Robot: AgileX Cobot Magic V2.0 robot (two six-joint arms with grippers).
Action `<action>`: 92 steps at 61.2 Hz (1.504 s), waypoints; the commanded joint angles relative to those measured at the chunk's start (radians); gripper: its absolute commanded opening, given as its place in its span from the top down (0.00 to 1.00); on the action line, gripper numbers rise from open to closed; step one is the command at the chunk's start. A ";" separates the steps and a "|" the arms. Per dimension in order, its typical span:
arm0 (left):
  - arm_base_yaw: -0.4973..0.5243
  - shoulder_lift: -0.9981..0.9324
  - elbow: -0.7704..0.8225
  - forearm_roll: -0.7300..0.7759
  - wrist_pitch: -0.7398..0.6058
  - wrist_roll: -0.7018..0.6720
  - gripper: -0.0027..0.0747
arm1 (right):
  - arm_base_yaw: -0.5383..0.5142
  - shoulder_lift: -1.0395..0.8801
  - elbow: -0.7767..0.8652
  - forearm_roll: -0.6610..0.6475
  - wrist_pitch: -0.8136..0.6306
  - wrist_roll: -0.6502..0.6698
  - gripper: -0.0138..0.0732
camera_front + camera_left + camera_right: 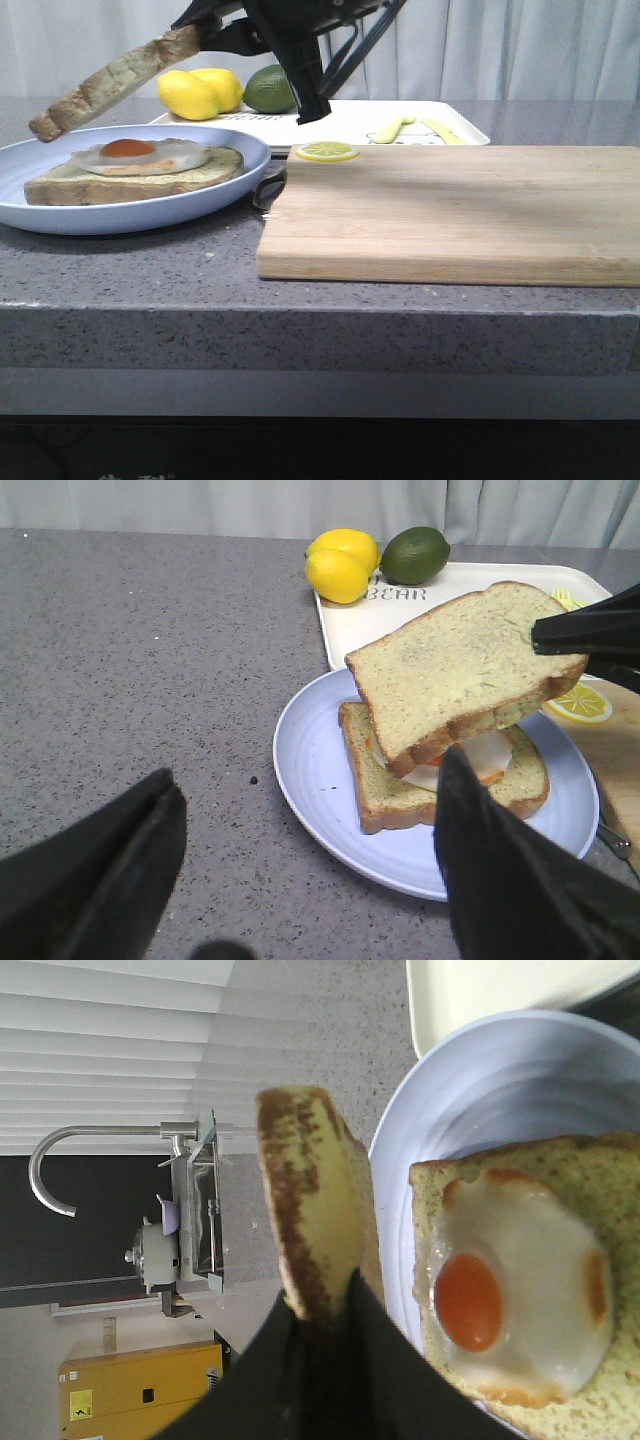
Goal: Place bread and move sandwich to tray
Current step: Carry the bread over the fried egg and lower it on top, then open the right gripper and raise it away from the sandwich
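Grey counter, one tray, one sandwich, right claw pinching one bread, left claw agape, empty.

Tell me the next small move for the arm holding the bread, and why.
Probably lower the right hand so the bread settles flat on the egg toast. The slice is pinched by one edge, tilted in the air above the blue plate, already overlapping the toast below but not touching it. The left hand is open and idle.
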 commanded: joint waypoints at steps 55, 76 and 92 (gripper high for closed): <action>-0.008 0.012 -0.028 -0.010 -0.081 -0.004 0.30 | -0.027 -0.023 -0.040 -0.170 0.093 -0.013 0.44; -0.008 0.012 -0.028 -0.010 -0.081 -0.004 0.30 | -0.111 -0.159 -0.040 -0.607 0.267 -0.012 0.43; -0.008 0.012 -0.028 -0.010 -0.081 -0.004 0.30 | -0.123 -0.338 -0.040 -1.022 0.427 0.110 0.43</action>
